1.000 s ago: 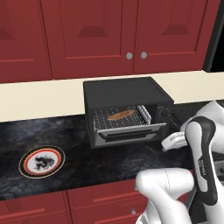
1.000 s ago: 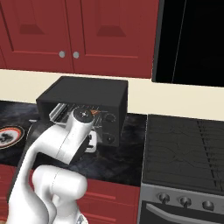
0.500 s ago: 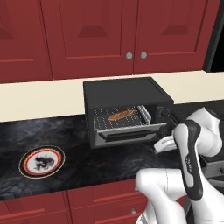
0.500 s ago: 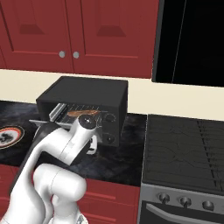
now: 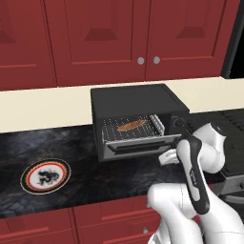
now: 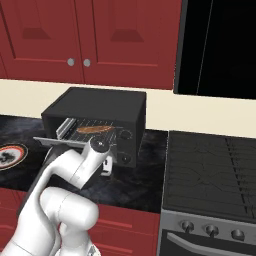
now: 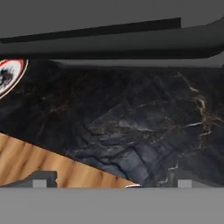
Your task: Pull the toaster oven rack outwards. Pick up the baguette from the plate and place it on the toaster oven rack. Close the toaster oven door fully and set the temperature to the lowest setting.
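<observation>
Hand view: gripper spread (empty) beneath the half-raised door, placed to push it shut; baguette on rack.

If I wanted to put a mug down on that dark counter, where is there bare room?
The widest bare stretch of counter lies between the plate and the toaster oven. It is crowded in front of the oven, where the half-open toaster oven door juts out and the robot's hand sits beneath its right end.
</observation>
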Controlling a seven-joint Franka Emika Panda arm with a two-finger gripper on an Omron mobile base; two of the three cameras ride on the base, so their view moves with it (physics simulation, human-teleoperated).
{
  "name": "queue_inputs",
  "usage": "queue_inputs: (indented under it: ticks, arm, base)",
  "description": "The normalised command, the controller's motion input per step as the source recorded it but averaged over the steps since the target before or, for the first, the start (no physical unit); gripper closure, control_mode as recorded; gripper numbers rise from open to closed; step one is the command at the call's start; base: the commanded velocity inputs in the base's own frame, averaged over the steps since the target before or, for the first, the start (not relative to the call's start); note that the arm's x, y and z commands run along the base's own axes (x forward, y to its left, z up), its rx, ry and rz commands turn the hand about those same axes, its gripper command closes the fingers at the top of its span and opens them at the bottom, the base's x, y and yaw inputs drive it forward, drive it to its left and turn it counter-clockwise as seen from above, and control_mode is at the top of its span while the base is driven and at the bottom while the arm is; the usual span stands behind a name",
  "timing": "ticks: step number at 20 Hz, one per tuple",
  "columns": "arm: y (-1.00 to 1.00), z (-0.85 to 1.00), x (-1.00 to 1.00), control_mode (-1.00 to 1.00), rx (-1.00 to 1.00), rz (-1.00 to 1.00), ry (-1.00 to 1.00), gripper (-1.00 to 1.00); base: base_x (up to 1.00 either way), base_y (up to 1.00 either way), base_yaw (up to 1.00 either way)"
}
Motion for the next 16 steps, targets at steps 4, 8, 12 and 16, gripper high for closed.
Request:
queue_inputs:
  ticks: [4,8,12,16]
  arm:
    - [0.04,-0.03,0.43,-1.0,0.0,-0.14,-0.04,-1.0]
    - [0.03,0.0,0.4,-1.0,0.02,-0.17,0.0,-1.0]
    - [0.06,0.0,0.47,-1.0,0.0,-0.19,0.0,-1.0]
    - [0.02,0.0,0.48,-1.0,0.0,-0.21,0.0,-1.0]
  base:
    - [0.0,0.0,0.0]
    - [0.0,0.0,0.0]
    - [0.0,0.0,0.0]
    - [0.0,0.0,0.0]
